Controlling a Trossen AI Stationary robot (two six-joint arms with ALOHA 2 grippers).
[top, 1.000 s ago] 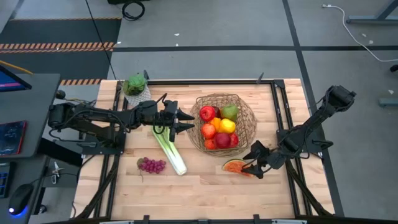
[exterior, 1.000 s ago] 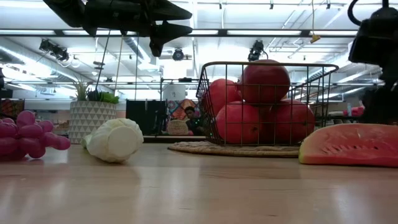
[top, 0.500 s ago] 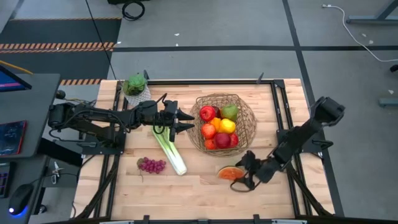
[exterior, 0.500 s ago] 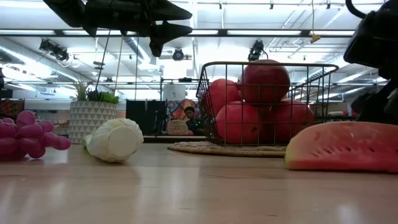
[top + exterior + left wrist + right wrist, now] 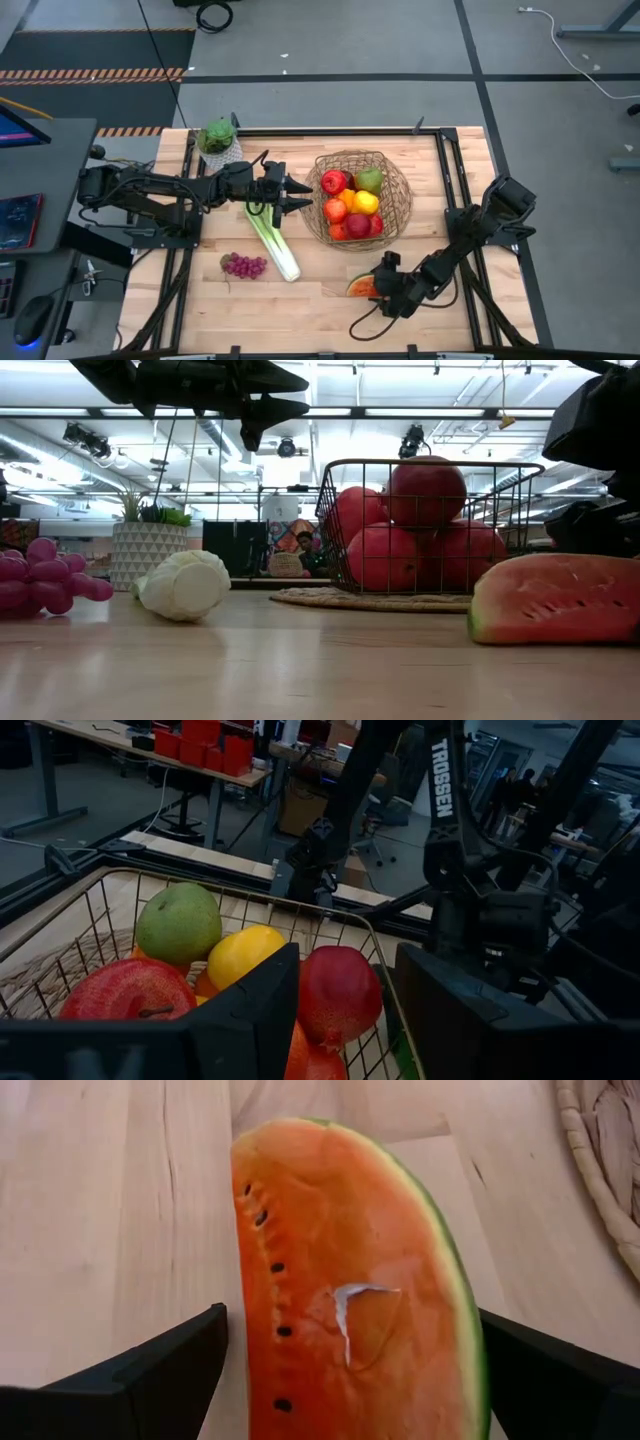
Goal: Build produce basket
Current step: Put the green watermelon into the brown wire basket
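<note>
The round wire basket [image 5: 402, 190] stands at the table's far middle and holds red apples, an orange, a lemon and a green pear. A watermelon slice [image 5: 358, 287] lies on the wood near the front, red face [image 5: 350, 1300] up. My right gripper [image 5: 369, 287] is open, slanting down over the slice, with one finger on either side of it. My left gripper [image 5: 298, 193] is open and holds nothing. It hovers level beside the basket's left rim, above the leek [image 5: 272, 240]. Purple grapes [image 5: 244, 265] lie left of the leek's white end. My right gripper straddles the watermelon slice, one finger [image 5: 180, 1360] beside its red edge and one [image 5: 540, 1365] beside its green rind [image 5: 468, 1330]. It comes slanting down from the table's right. Whether either finger touches the slice cannot be told. The slice rests on the table.
A small potted plant [image 5: 217, 137] stands at the far left corner. A woven mat [image 5: 600, 1160] lies under the basket. Black frame rails run along the table's left and right sides. Bare wood lies along the near edge.
My right gripper has dropped and gone toward the table's near edge and left, rolling as it went. It is open now as before. The watermelon slice has slid along the table the same way, away from the basket.
</note>
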